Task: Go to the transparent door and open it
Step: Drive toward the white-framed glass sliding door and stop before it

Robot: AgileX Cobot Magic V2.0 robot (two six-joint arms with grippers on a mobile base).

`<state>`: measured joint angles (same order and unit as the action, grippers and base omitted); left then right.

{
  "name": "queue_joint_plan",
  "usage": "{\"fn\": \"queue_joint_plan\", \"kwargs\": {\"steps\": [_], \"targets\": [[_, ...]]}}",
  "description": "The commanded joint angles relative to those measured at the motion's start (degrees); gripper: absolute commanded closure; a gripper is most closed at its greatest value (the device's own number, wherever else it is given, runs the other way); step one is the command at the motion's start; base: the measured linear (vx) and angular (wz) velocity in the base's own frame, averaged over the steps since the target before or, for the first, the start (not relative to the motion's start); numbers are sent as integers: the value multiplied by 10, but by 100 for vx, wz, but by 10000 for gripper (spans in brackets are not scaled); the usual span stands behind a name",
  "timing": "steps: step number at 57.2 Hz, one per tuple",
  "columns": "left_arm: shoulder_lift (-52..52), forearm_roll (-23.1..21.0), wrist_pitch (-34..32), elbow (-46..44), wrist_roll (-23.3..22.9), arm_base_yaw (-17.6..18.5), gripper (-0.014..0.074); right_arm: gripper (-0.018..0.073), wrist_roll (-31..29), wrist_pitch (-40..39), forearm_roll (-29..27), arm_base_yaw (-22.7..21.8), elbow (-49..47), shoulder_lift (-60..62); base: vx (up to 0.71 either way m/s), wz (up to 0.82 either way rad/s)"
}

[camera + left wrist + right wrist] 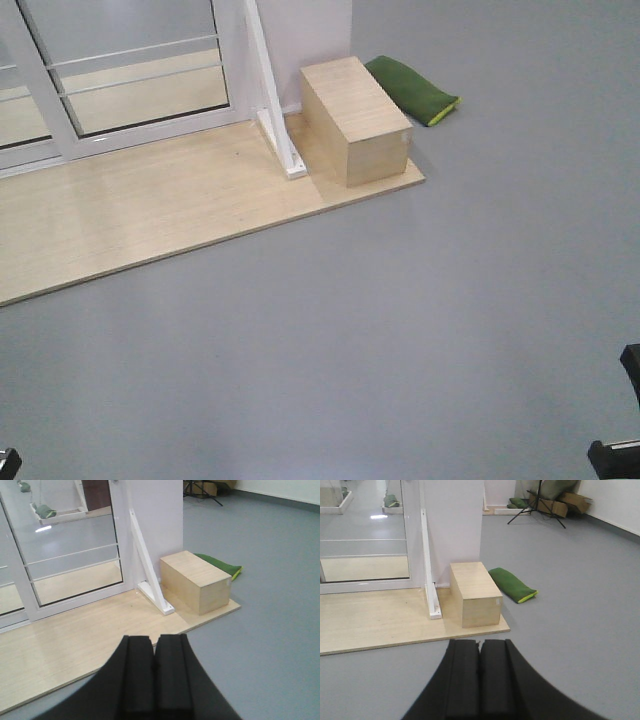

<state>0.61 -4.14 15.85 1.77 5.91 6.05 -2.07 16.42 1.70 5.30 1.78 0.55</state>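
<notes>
Left gripper [154, 675] and right gripper [480, 680]: my jaws pressed together, empty. Door [140, 75] stands ahead-left, well apart; handle not visible. Recommend approaching squarely, clear of the box [355, 120].

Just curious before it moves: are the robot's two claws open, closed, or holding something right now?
Left gripper: closed, holding nothing.
Right gripper: closed, holding nothing.

Grey floor [450, 320] bears a wooden platform [150, 210], box [355, 120] and green cushion [412, 90].
</notes>
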Motion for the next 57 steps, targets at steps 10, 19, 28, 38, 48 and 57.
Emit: {"fn": "queue_joint_plan", "kwargs": {"steps": [10,19,28,38,48,57], "targets": [[8,-3,-45,5,-3,3,599,561,-5,-47,1,-1,2,9,55,29],[8,-3,-45,5,-3,3,599,561,-5,-47,1,-1,2,9,55,29],[8,-3,-45,5,-3,3,599,561,-5,-47,1,-1,2,9,56,34],[8,-3,-45,5,-3,3,599,561,-5,-47,1,-1,2,9,57,36],[8,-3,-45,5,-3,3,599,561,-5,-47,1,-1,2,9,57,35],[8,-3,-45,5,-3,3,599,561,-5,-47,1,-1,2,9,55,28]]}}
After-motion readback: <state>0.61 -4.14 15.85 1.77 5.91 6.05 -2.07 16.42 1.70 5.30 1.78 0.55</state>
